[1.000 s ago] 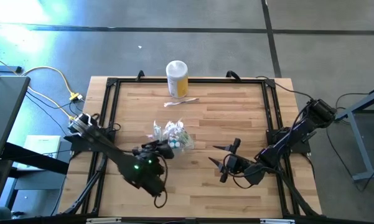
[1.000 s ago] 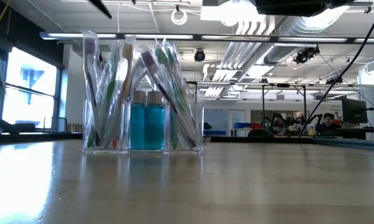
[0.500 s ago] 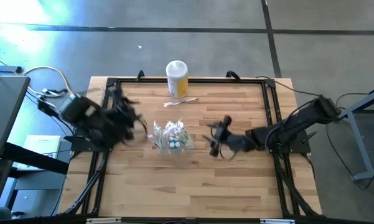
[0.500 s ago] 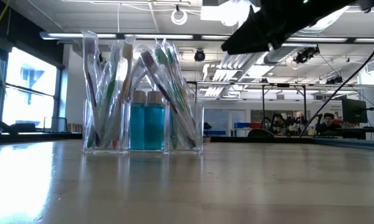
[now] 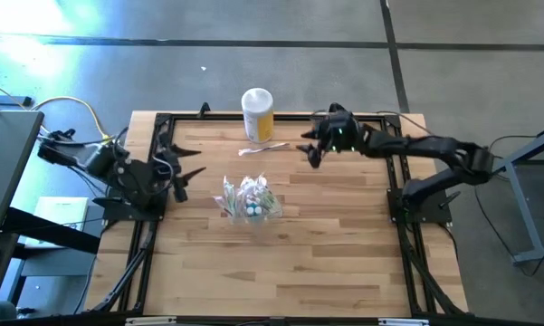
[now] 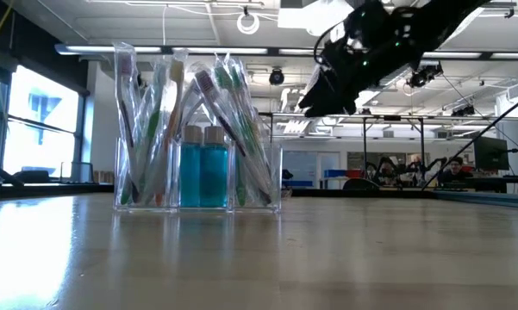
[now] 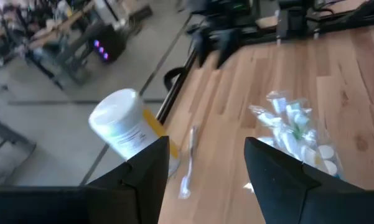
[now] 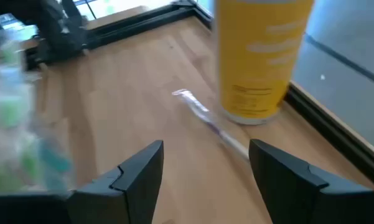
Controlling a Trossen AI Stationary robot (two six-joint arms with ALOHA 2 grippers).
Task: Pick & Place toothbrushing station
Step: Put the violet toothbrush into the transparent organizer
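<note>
Cables (image 5: 68,109) trail off the table's left edge, and just inside that edge the left gripper (image 5: 183,177) hangs with its fingers apart and nothing between them, turned toward the middle. It is probably placed there for a side approach. At the centre of the wooden table (image 5: 281,263) stands the toothbrushing station (image 5: 250,199), a clear container upright on the boards, packed with wrapped toothbrushes and two blue bottles (image 6: 202,172); nothing touches it. Beyond it, at the far edge, a yellow jar (image 5: 257,115) with a white lid stands, and a single wrapped toothbrush (image 5: 262,148) lies flat just in front of it. To the right of those, the right gripper (image 5: 310,150) hovers with fingers spread and empty, seemingly lined up on the loose toothbrush rather than the station.
</note>
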